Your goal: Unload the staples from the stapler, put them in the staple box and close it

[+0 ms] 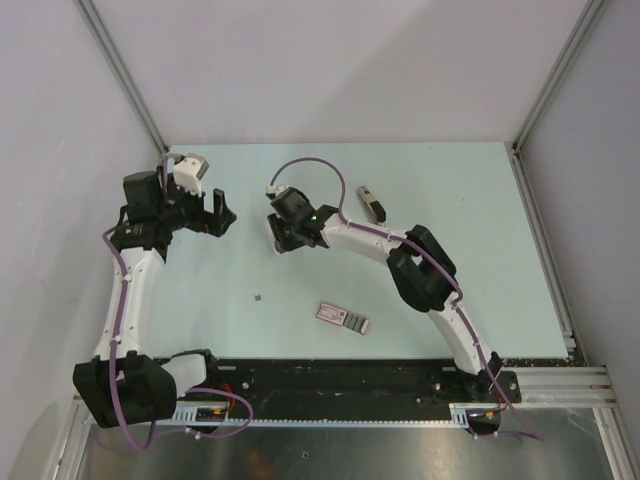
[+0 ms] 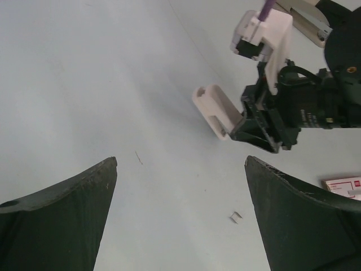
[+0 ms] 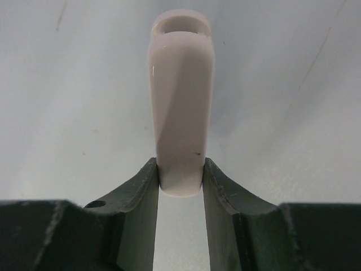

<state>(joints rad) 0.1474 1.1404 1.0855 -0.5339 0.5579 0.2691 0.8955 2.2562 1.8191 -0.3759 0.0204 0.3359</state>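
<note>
Apparently the unloading is about halfway. The right fingers are closed tight on a white thing, which I judge to be the stapler. They hold it low over the desk; whether it touches I cannot tell. Another stapler lies apart, behind the right arm. A few staples lie loose on the desk, near the left fingers, which are wide open and hold nothing. A packet lies nearer the bases. Next, I think, the white stapler must be set down, and any staples left inside will need a very fine pinch.
</note>
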